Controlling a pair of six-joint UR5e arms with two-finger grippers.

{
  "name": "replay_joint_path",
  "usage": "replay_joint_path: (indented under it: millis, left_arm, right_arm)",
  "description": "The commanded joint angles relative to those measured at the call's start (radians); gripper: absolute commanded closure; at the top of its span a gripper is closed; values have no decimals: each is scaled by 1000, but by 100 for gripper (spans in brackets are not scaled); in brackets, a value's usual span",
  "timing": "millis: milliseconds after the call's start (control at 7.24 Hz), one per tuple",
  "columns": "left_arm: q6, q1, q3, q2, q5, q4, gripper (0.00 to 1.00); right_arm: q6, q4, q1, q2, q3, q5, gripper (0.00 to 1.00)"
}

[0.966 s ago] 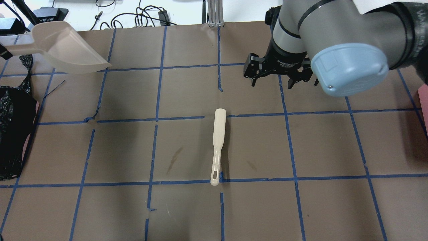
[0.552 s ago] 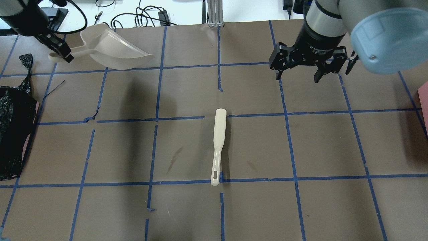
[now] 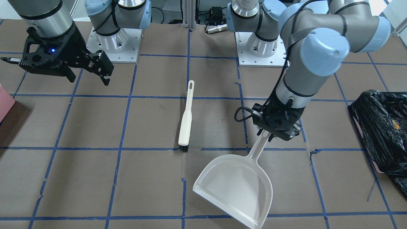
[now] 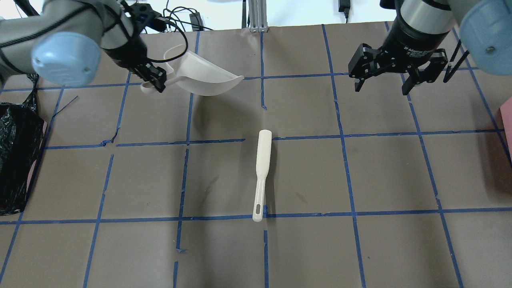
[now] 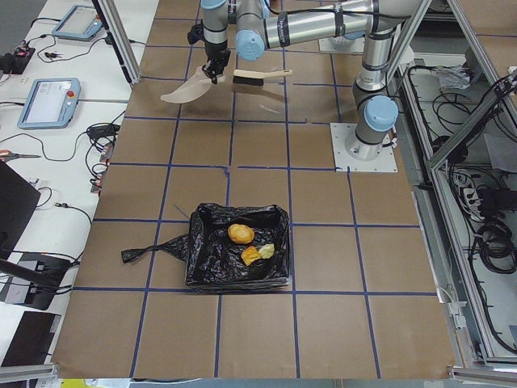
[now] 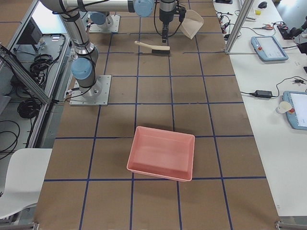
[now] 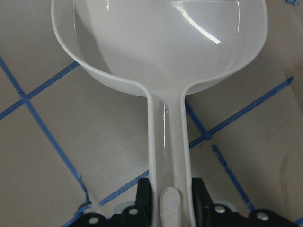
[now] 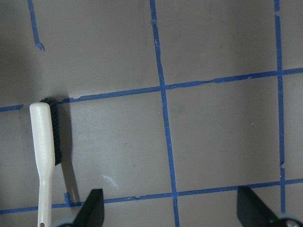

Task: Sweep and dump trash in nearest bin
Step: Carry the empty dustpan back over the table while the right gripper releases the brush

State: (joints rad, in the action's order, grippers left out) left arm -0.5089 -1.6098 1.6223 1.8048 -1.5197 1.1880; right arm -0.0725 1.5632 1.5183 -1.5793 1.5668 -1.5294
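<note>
Brown table (image 4: 360, 248), blue tape grid. Black-lined bin (image 5: 212, 260) at its left end. Dustpan (image 3: 235, 187) held tilted, handle pinched tight in L gripper (image 3: 265, 135). R gripper (image 4: 381, 90) spread wide, nothing in it, over far right of table. Brush (image 4: 264, 152) lies flat mid-table. Trash (image 5: 241, 234) (brown lump + pale chunks) sits inside bin, well apart from dustpan, brush & both grippers.

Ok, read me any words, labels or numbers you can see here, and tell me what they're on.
No text here can be read with confidence.
White lettering on the wrist above the right gripper: too blurred to read.
Screen of the teach pendant beside the table: too small to read.
</note>
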Motion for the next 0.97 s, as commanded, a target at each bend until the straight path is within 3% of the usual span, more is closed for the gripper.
replay_joint_path:
  millis: [0, 414, 828]
  left_arm:
    - [188, -119, 36, 54, 19, -99, 100]
    - [483, -201, 57, 105, 61, -258, 100]
    - [793, -258, 28, 178, 0, -373, 100]
  right_arm:
    - [23, -6, -24, -11, -8, 6, 0]
    - [20, -6, -15, -13, -7, 8, 0]
    - [20, -8, -15, -13, -5, 8, 0]
